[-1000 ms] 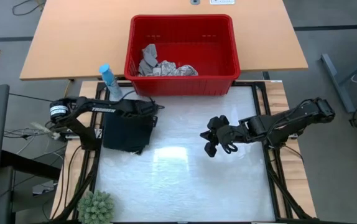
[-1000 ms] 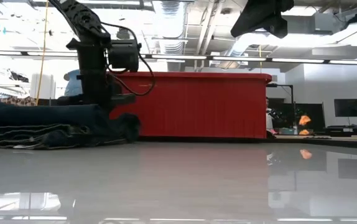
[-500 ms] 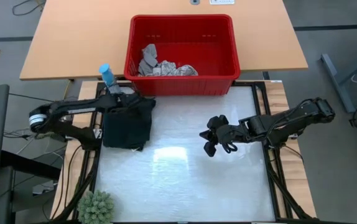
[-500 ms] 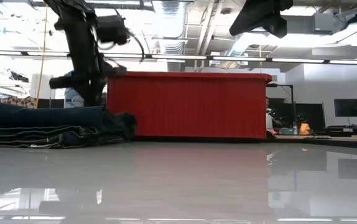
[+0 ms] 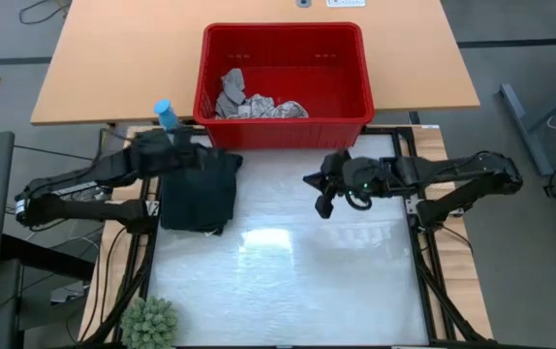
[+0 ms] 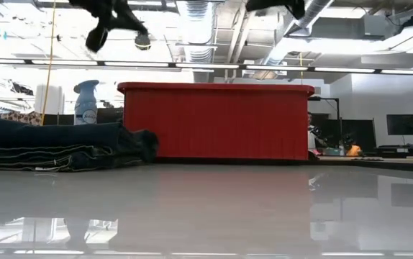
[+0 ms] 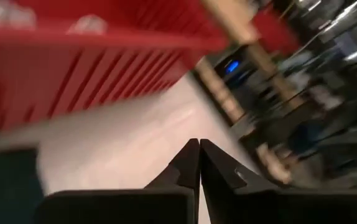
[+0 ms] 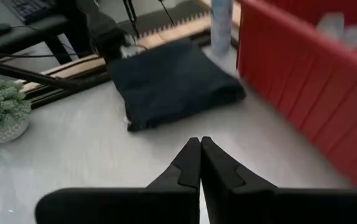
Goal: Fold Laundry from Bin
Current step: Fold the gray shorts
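The dark navy trousers (image 5: 199, 189) lie folded flat on the white table top at its far left; they also show in the low view (image 6: 55, 147) and the right wrist view (image 8: 172, 84). The red bin (image 5: 346, 68) stands beyond the table's far edge and holds a grey cloth (image 5: 231, 89) and a white leaf-print cloth (image 5: 276, 109). My left gripper (image 7: 198, 146) is shut and empty, raised over the trousers' far edge. My right gripper (image 8: 198, 143) is shut and empty, raised near the bin's front wall (image 5: 315, 194).
A blue spray bottle (image 5: 167, 116) stands at the table's far left corner, beside the bin. A small green plant (image 5: 150, 325) sits at the near left corner. The white table top (image 5: 288, 281) lies bare to the right of the trousers and toward the near edge.
My left gripper has come up off the folded trousers and gone toward the table's far edge; the trousers stay where they lay. My right gripper has risen and gone toward the far edge and the bin.
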### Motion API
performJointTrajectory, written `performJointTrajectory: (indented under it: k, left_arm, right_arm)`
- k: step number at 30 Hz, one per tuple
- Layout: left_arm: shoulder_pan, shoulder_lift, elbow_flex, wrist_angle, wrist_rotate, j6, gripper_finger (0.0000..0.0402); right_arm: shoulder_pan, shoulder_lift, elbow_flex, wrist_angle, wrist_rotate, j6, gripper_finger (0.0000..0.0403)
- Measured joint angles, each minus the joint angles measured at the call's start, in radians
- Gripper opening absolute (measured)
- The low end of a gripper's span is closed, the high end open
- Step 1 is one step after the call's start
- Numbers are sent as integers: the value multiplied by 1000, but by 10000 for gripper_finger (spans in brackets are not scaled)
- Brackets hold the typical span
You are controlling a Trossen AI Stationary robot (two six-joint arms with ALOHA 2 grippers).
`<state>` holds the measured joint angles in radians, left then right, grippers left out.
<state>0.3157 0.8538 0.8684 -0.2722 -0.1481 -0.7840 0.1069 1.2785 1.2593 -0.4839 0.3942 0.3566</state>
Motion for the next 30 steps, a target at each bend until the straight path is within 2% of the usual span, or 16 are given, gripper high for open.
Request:
performJointTrajectory:
  k: [6,13,17,20,23,27,30]
  left_arm:
    - [-11,-50,1,251,38,223,19]
    - [-56,-24,1,583,98,488,106]
    - [-66,25,2,755,119,545,160]
    - [-44,79,55,710,109,504,186]
    - [-6,157,161,548,102,537,193]
    - [42,303,363,335,24,664,194]
    - [110,436,562,172,-22,742,194]
  right_arm:
    - [-63,0,68,0,22,-139,62]
    - [-149,0,132,-11,26,-268,155]
    - [-185,0,204,-107,26,-346,206]
    - [-227,0,271,-180,35,-389,228]
    - [-291,0,332,-236,68,-462,234]
    - [-416,-1,381,-248,83,-570,232]
    - [-529,-1,388,-238,81,-634,229]
